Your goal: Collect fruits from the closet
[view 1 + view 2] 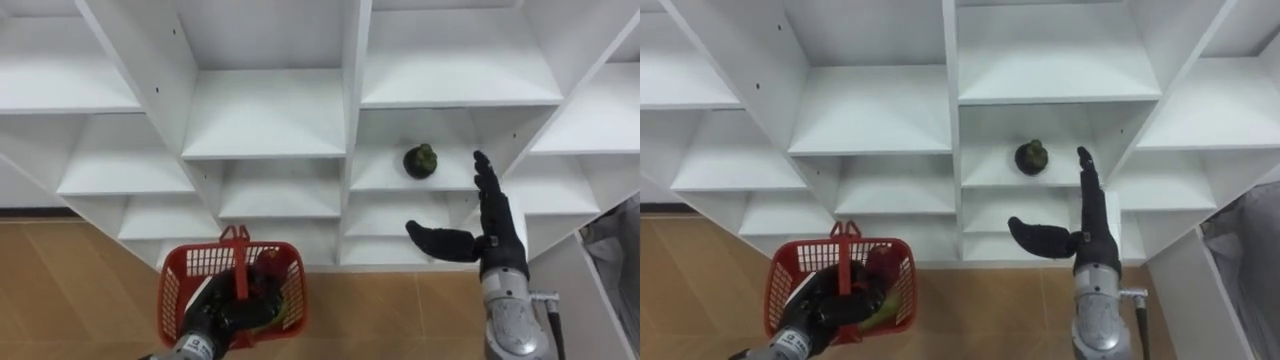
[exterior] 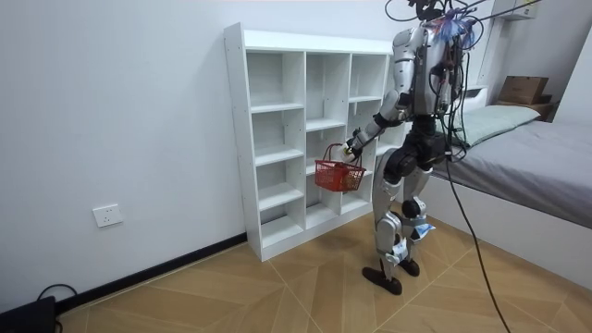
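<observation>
- Right robot hand (image 1: 497, 240), fingers spread apart and empty, is raised near a dark green round fruit (image 1: 421, 160), which lies just to its left on a white closet (image 1: 265, 110) shelf.
- Left robot hand (image 1: 213, 318) is clamped on a red plastic basket (image 1: 172, 295).
- Step in hand: reaching. The next move probably calls for closing around the fruit.

I see a white closet (image 2: 236, 139) against a white wall (image 2: 111, 111), wood floor (image 2: 231, 296), a bed (image 2: 546, 157) on the room view's right
</observation>
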Tool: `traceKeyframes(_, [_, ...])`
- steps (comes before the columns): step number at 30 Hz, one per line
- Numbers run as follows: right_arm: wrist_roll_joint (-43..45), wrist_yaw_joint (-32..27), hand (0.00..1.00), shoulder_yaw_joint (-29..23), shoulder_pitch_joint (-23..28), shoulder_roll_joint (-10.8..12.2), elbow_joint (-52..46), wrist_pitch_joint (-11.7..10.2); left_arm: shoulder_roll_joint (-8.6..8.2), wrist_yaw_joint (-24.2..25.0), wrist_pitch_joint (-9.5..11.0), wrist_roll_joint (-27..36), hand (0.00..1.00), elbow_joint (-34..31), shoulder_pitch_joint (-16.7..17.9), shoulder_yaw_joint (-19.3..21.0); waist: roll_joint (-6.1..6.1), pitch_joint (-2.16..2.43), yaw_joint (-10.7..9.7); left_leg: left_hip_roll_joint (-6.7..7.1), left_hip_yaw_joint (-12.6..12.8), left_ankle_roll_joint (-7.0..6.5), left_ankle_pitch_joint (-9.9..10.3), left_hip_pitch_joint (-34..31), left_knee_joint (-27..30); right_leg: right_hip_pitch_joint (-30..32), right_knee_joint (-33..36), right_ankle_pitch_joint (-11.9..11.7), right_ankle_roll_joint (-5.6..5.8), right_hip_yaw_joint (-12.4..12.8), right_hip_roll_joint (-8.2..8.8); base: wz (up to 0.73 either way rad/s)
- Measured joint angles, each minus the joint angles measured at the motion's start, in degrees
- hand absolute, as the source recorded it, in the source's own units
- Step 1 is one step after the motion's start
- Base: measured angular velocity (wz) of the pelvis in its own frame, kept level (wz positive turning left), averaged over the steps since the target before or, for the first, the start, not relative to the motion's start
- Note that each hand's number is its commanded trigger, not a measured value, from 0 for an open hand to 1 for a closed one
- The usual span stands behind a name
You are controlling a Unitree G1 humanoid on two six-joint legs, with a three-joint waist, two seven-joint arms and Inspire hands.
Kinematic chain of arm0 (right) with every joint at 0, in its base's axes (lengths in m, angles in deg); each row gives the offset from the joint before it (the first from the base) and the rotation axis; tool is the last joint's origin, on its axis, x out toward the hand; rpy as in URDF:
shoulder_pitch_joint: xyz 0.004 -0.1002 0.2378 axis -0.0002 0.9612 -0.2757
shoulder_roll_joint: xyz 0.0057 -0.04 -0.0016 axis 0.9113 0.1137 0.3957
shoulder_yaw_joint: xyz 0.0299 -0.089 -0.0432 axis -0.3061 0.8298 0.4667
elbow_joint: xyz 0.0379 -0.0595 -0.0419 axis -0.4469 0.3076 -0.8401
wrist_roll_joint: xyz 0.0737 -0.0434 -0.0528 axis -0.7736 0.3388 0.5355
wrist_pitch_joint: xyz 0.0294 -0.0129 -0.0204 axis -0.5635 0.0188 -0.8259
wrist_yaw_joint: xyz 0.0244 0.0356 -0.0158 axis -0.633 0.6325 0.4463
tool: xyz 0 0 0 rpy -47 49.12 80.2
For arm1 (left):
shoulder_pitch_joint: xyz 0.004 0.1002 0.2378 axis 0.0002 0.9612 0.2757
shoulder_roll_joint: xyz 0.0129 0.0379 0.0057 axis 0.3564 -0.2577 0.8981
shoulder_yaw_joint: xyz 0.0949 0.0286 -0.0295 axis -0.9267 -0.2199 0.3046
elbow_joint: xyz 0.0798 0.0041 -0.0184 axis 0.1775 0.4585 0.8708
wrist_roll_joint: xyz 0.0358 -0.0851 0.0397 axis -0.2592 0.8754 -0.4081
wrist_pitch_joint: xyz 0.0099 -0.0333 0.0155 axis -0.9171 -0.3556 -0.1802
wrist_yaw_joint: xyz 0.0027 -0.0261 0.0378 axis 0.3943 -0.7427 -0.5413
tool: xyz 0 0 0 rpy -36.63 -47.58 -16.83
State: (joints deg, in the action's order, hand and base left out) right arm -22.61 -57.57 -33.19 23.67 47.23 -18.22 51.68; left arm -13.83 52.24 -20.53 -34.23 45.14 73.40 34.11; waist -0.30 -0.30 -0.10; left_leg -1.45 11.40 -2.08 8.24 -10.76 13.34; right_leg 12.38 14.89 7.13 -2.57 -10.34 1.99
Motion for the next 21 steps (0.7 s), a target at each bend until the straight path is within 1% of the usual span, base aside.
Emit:
traceKeyframes(2, [-1.8,-0.3,0.00,0.0,-1.2,0.0,1.6,-0.1,-0.03,-0.6,0.0,0.0,1.00,-0.3,-0.4,0.0,-0.09,-0.06,0.1,-0.01,-0.1,0.00,0.0,-1.7,0.4,1.9,0.7,0.1,-0.11,0.1,0.06,0.03])
traceKeyframes(7, [-1.8,-1.0,0.00,0.0,-1.9,0.1,3.6,-0.2,-0.03,-0.9,0.0,0.0,1.00,-0.4,-1.2,0.0,-0.04,-0.20,0.3,-0.03,-0.2,0.01,0.0,-3.3,0.8,3.4,1.0,0.2,-0.18,0.0,0.08,0.01])
traceKeyframes(12, [-2.2,-3.2,0.00,0.0,-4.6,-0.1,5.2,-0.6,-0.03,-1.4,0.0,0.1,1.00,-1.3,-2.8,0.0,-0.21,-0.67,0.5,0.07,-0.7,-0.01,0.0,-6.2,2.4,6.2,2.9,0.6,-0.33,-0.2,0.48,0.04])
traceKeyframes(15, [-4.2,-4.7,0.00,0.0,-5.8,-0.4,5.7,-0.6,0.24,-2.4,0.0,0.3,1.00,-1.2,-3.2,0.0,-0.48,-1.48,0.6,0.31,-1.2,-0.02,0.0,-6.9,3.2,7.0,4.9,1.7,-0.41,-0.8,1.05,0.17])
traceKeyframes(18, [-4.5,-5.8,0.00,-0.6,-9.8,-0.5,8.8,-0.6,0.02,-3.2,0.0,0.6,1.00,-0.7,-3.6,-0.2,-0.32,-1.72,0.6,0.23,-1.5,-0.01,0.0,-8.9,4.4,8.9,5.9,2.0,-0.62,-1.0,1.21,0.08])
traceKeyframes(19, [-4.5,-6.5,0.00,-1.5,-11.5,-0.5,10.4,-0.7,0.00,-3.3,0.0,0.5,1.00,-0.1,-3.9,-0.5,-0.19,-1.76,0.5,0.25,-2.1,0.00,0.0,-9.8,4.8,9.6,6.2,2.0,-0.72,-1.4,1.27,0.18])
traceKeyframes(21, [-4.8,-7.6,0.00,-2.7,-13.8,-1.0,13.0,-0.7,-0.03,-3.4,0.0,0.5,1.00,0.1,-3.8,-0.7,-0.22,-1.78,0.6,0.20,-2.2,0.00,0.0,-11.1,5.7,10.7,7.3,2.2,-0.94,-1.8,1.49,0.13])
